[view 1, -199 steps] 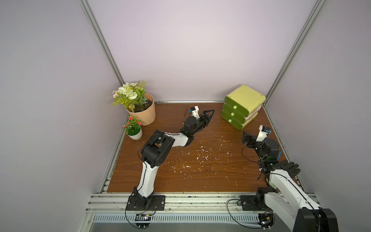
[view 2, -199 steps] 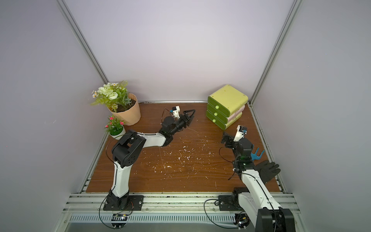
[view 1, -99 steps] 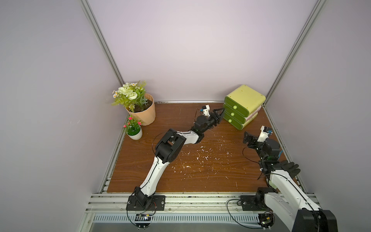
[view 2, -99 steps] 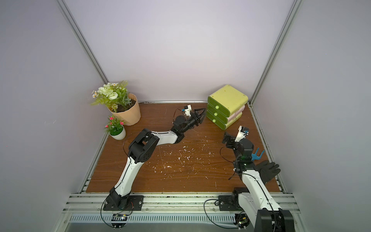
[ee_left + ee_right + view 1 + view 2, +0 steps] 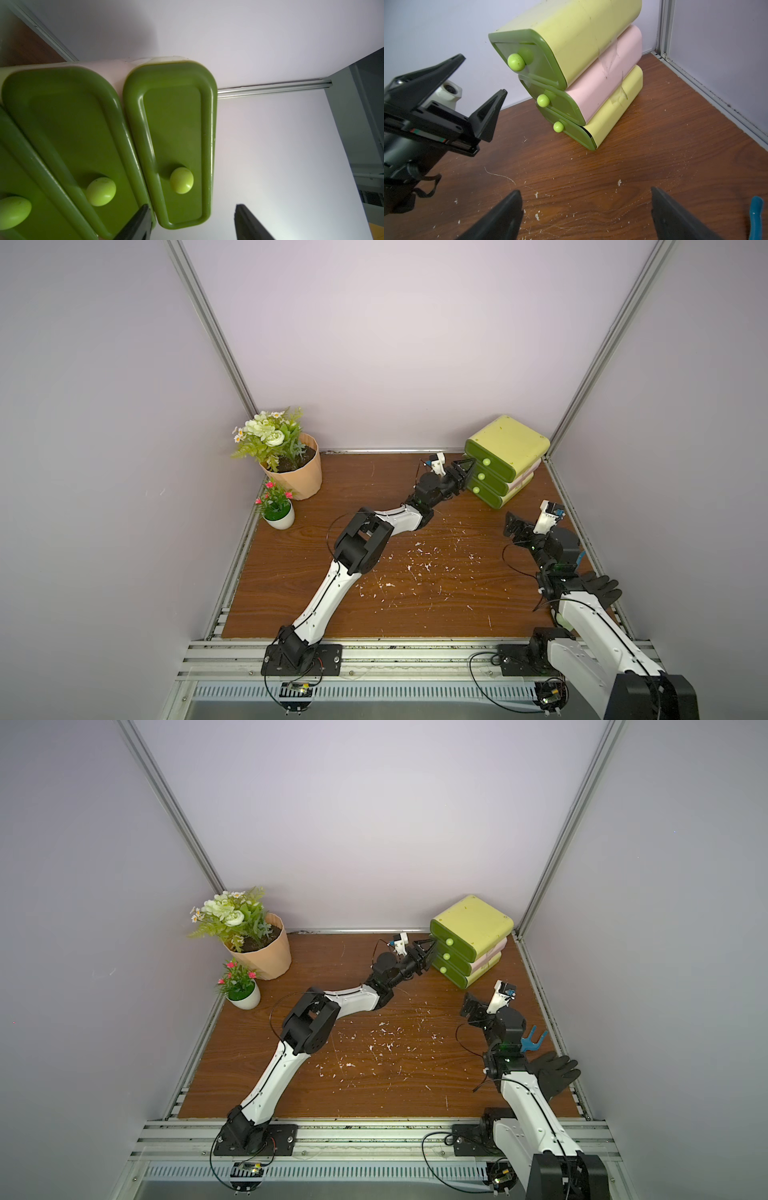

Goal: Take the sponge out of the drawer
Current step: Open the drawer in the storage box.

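The drawer unit [image 5: 591, 41] is moulded plastic. Its pale yellow-green shell is smooth with a soft sheen and faint dark scuffs, while the pink middle shell [image 5: 612, 68] carries scratches and a creased patch of what looks like clear tape. The dark green drawer fronts [image 5: 176, 135] are glossy, with highlights along their rims, and the lighter green knobs [image 5: 181, 180] shine too. Under the unit the tabletop [image 5: 654, 155] is brown wood grain with a low sheen, strewn in front of the unit with dry white crumbs [image 5: 619, 182]. Behind the unit the walls [image 5: 395, 344] are matt and pale, edged by a brushed metal rail [image 5: 270, 88]. Just beside the unit's top front, the left gripper [image 5: 483, 73] has matt black plastic fingers [image 5: 488, 116].
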You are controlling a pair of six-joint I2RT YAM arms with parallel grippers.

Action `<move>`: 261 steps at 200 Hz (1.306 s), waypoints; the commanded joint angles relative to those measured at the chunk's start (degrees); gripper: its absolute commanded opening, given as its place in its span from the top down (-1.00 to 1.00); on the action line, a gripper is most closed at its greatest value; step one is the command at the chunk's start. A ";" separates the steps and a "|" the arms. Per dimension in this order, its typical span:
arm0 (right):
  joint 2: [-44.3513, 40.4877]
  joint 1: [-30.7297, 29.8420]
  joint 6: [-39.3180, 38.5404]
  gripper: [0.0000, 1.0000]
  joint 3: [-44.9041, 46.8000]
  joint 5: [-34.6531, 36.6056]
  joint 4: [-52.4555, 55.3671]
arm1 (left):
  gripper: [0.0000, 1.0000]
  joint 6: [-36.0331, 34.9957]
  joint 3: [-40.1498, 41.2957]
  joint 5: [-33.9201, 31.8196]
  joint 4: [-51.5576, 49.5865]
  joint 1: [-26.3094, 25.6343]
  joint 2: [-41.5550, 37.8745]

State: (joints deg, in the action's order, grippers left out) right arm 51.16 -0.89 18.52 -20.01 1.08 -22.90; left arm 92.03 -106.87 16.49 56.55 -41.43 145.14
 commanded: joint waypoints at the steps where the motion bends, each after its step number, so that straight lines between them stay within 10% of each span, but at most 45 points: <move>1: -0.56 0.32 1.12 -0.99 -2.00 -0.90 -2.59 | -0.30 -0.41 -4.44 0.39 -4.26 -0.93 2.07; 261: 1.31 0.38 2.92 -0.99 -0.69 -1.85 -6.70 | 0.26 -0.99 -21.11 -1.31 -12.27 -2.34 9.60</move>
State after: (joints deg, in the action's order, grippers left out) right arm 52.03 -0.67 21.06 -20.01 -0.34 -26.57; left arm 91.09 -126.61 14.35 43.55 -42.94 154.36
